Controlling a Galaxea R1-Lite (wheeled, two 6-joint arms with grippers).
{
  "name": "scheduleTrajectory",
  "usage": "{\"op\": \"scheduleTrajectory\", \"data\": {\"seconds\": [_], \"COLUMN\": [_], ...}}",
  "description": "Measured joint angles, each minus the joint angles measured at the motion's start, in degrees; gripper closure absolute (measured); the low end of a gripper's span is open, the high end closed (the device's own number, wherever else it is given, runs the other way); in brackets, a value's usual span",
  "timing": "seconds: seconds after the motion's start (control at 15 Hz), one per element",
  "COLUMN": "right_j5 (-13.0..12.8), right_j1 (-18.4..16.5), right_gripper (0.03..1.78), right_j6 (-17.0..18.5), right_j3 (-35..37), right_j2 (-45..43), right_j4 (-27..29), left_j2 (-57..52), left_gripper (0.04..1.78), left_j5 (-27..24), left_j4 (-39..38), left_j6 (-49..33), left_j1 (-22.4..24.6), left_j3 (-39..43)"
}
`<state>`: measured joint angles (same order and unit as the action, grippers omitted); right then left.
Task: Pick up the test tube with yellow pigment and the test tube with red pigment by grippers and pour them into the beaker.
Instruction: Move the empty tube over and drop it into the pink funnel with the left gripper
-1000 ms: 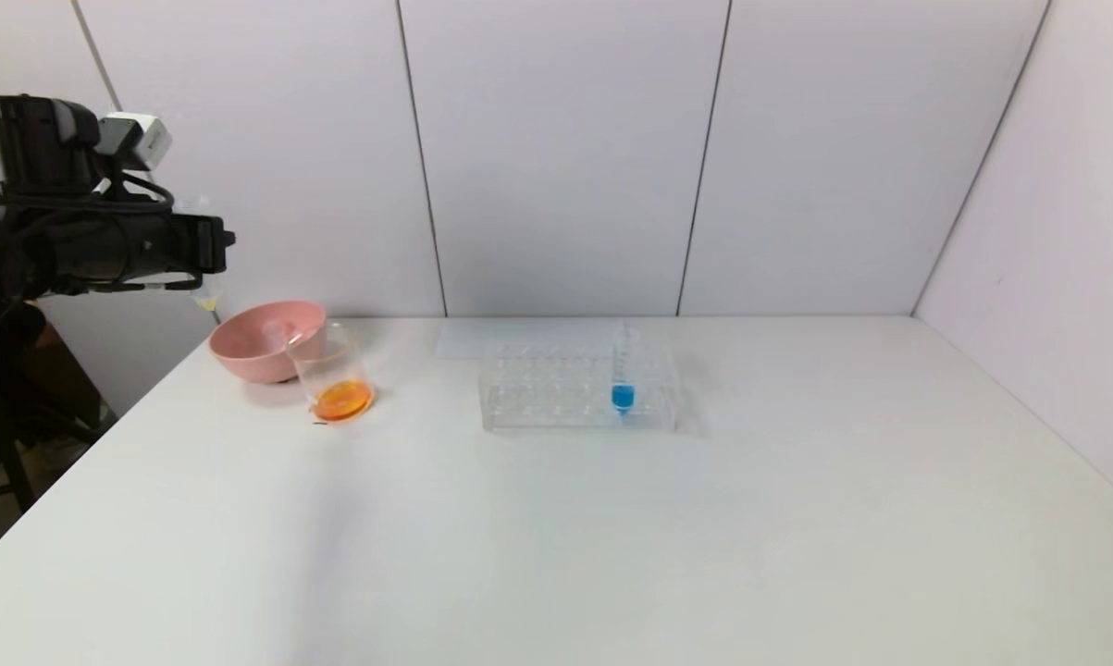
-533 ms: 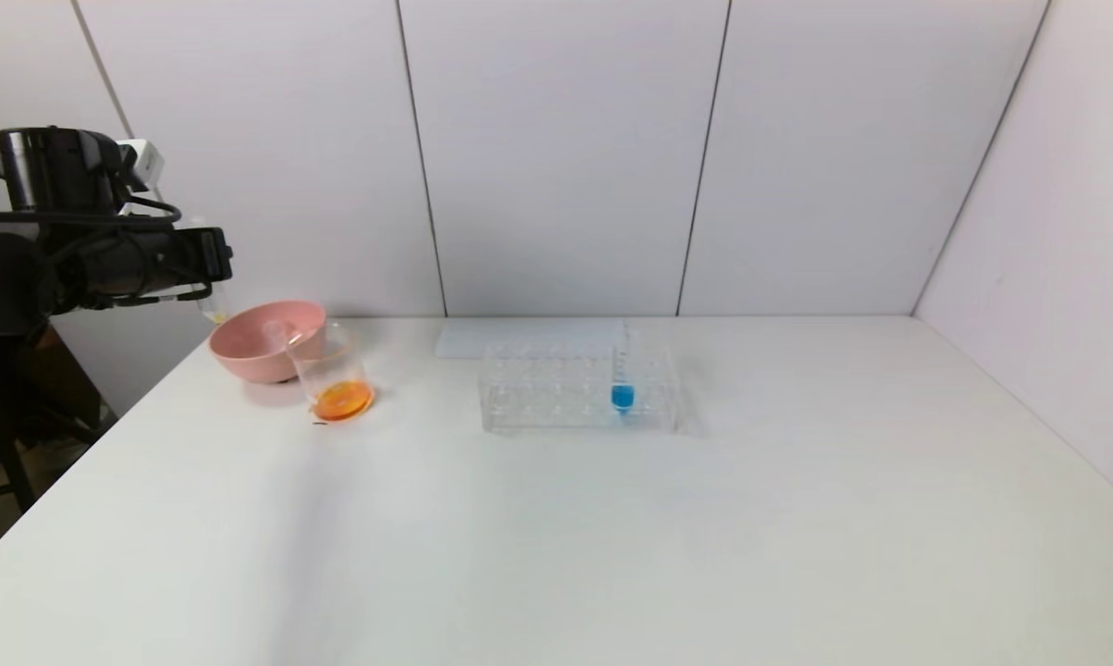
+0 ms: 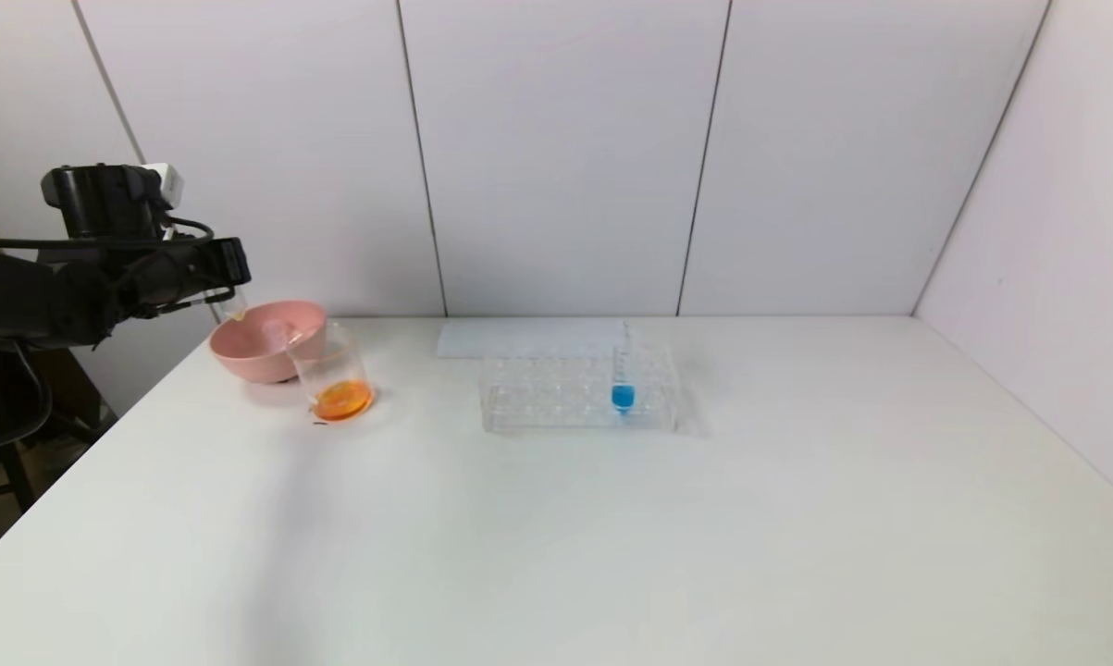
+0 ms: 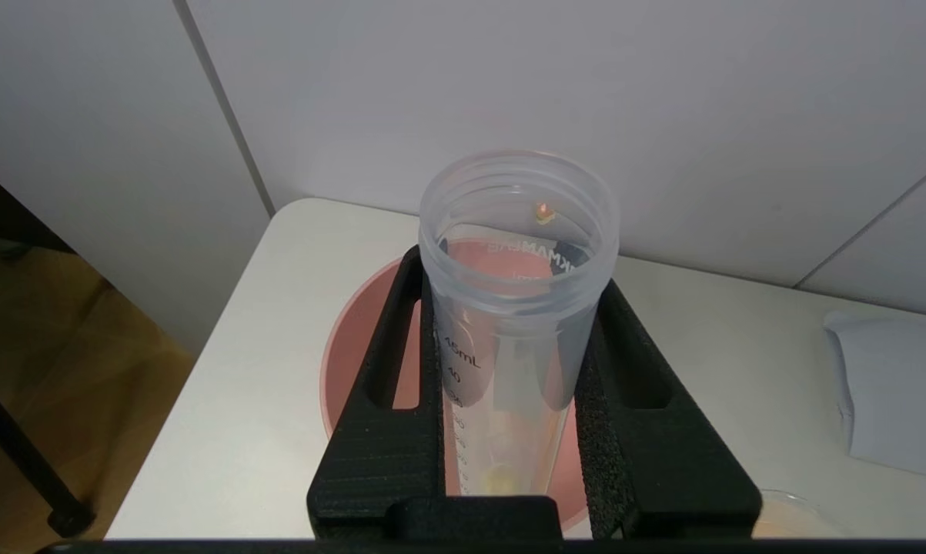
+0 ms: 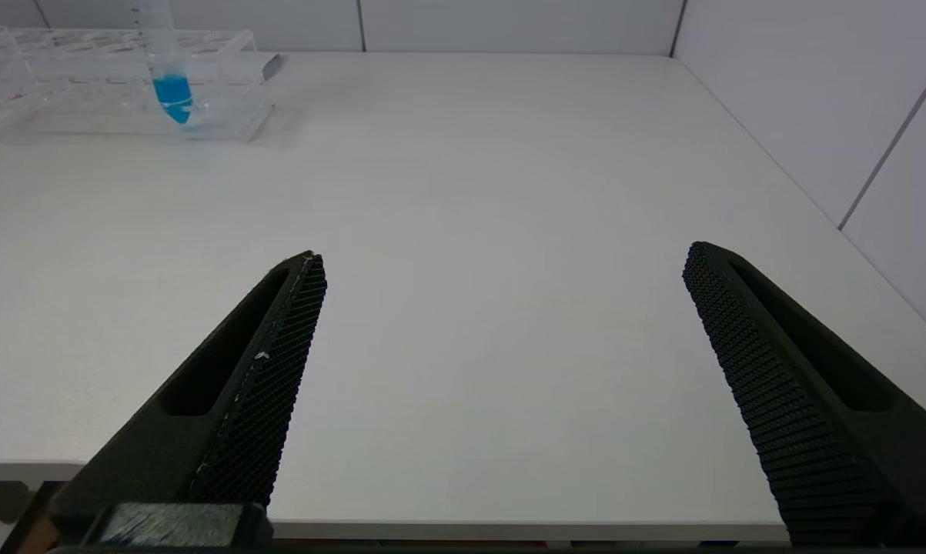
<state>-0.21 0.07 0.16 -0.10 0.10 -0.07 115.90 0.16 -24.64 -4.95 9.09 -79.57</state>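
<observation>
The test tube with yellow pigment (image 4: 509, 323), nearly drained, is clamped in the left hand (image 4: 509, 400) over the pink bowl (image 3: 262, 340) at the counter's (image 3: 556, 518) far-left corner, beside the beaker (image 3: 332, 372). The right hand (image 5: 501, 308) is held wide open.

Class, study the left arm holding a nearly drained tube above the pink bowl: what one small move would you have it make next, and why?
Probably lower the tube a little into the pink bowl and let go. The left gripper grips it over the bowl, only a yellowish trace remains at its bottom, and the beaker already holds orange liquid, so pouring looks finished. The right gripper waits open near the table edge.
</observation>
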Motion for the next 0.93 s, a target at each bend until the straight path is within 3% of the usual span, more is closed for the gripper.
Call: {"op": "scheduleTrajectory", "data": {"seconds": [0.93], "right_j5": [-0.01], "right_j1": [0.0], "right_gripper": [0.11], "right_j6": [0.02], "right_j3": [0.0], "right_j2": [0.0], "right_j4": [0.0], "left_j2": [14.48], "left_gripper": [1.33], "left_j5": [0.44], "left_j4": [0.72], "left_j6": [0.0], "left_j1": [0.13], "left_j3": [-11.82]}}
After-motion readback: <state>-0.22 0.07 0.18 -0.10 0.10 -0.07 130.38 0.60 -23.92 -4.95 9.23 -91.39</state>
